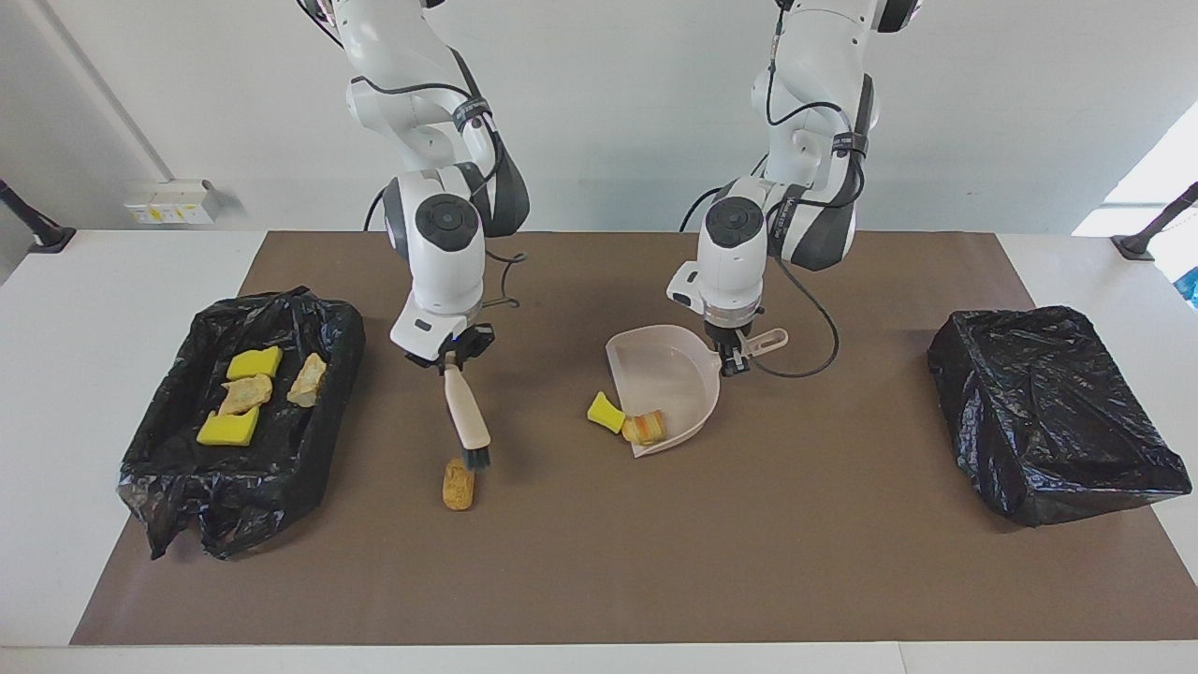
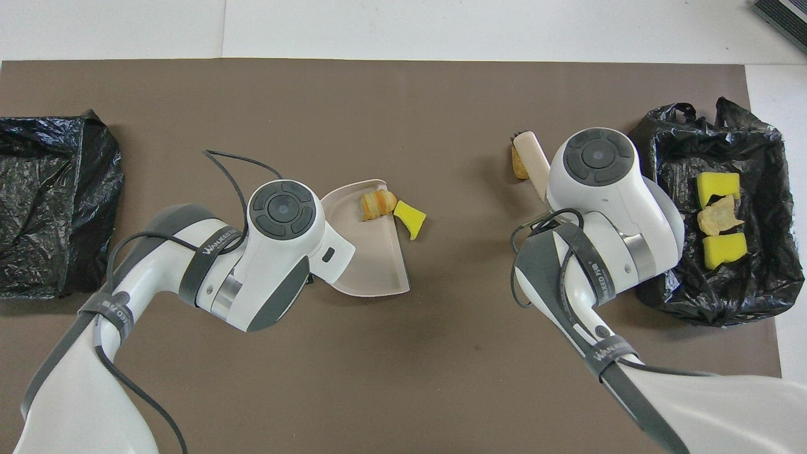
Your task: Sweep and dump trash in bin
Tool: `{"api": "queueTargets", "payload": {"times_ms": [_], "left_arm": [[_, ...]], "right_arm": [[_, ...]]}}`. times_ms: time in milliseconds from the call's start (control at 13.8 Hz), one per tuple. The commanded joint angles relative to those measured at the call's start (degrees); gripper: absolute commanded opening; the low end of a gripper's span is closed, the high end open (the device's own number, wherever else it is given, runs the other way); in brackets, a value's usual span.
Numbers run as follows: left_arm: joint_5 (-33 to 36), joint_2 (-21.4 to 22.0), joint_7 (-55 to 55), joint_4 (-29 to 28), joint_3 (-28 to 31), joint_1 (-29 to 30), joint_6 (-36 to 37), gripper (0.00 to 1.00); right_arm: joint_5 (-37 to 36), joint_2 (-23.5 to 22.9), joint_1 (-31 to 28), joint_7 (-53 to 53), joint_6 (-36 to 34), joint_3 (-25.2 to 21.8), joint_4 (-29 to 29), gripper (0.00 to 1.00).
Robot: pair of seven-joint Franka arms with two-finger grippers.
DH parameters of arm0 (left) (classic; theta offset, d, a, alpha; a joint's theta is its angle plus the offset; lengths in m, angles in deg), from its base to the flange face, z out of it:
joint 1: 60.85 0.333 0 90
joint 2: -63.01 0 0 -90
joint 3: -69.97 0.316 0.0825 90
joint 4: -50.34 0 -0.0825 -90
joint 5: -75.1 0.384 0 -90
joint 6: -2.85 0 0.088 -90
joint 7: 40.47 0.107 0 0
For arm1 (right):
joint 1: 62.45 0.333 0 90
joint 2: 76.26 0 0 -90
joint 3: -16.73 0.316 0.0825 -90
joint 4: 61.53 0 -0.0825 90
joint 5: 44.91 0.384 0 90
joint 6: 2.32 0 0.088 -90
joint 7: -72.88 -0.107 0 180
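My right gripper [image 1: 450,358] is shut on the handle of a beige brush [image 1: 466,419], whose dark bristles are in the air above a tan trash lump [image 1: 458,484]. In the overhead view the brush [image 2: 531,161] covers most of that lump [image 2: 518,169]. My left gripper [image 1: 730,354] is shut on the handle of the beige dustpan [image 1: 676,373], which rests on the mat. An orange-striped lump [image 1: 647,428] lies at the pan's lip. A yellow sponge chunk [image 1: 606,412] lies on the mat just outside it.
An open bin lined with a black bag [image 1: 234,505] stands toward the right arm's end and holds two yellow chunks and two tan lumps. A closed black-bagged box [image 1: 1048,412] stands toward the left arm's end. A brown mat [image 1: 599,562] covers the table.
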Motion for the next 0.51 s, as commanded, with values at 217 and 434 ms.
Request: {"api": "queueTargets", "payload": {"times_ms": [217,434], "left_arm": [[0.83,2.0,-2.92,-2.44,0.01,0.21,-0.77,0.0],[0.83,2.0,-3.01,-2.44,0.01,0.12,-0.68,0.0]], "right_arm": [[-9.65,-12.04,-1.41,0.69,-4.78,0.64,-11.81,0.0],[0.84,-11.87,-1.07,-2.12,-4.52,0.82,-10.94,0.0]]}}
